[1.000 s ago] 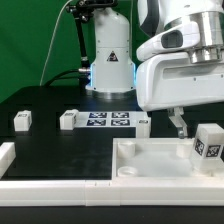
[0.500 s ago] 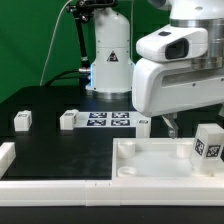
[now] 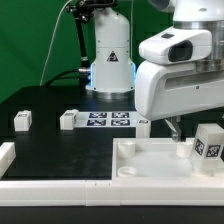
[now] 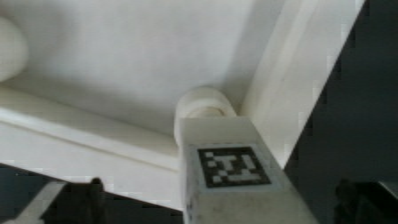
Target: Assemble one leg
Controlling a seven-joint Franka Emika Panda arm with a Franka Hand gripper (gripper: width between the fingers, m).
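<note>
My gripper (image 4: 228, 205) is opened wide. In the wrist view, one dark fingertip (image 4: 80, 198) shows on each side of the leg (image 4: 228, 160), and both are apart from it, so I am holding nothing.

The leg stands upright on a corner of the tray (image 3: 150, 165). This is by the front edge of the table (image 3: 60, 140), at the exterior view's right. In the wrist view it stands on a round socket (image 4: 206, 100) in that corner. I cannot tell whether the leg is seated in the socket.

The leg carries a square black-and-white tag (image 4: 233, 166) on the face turned toward the wrist camera. The tag has a pattern of blocks only, no letters that I can read. In the exterior view another tag shows on the side of the leg.

The marker board (image 3: 105, 120) lies flat in the middle of the table and shows several tags of the same kind. Three small blocks (image 3: 22, 121) rest on the table: one near the edge at the exterior view's left, and one at each end of the marker board.
</note>
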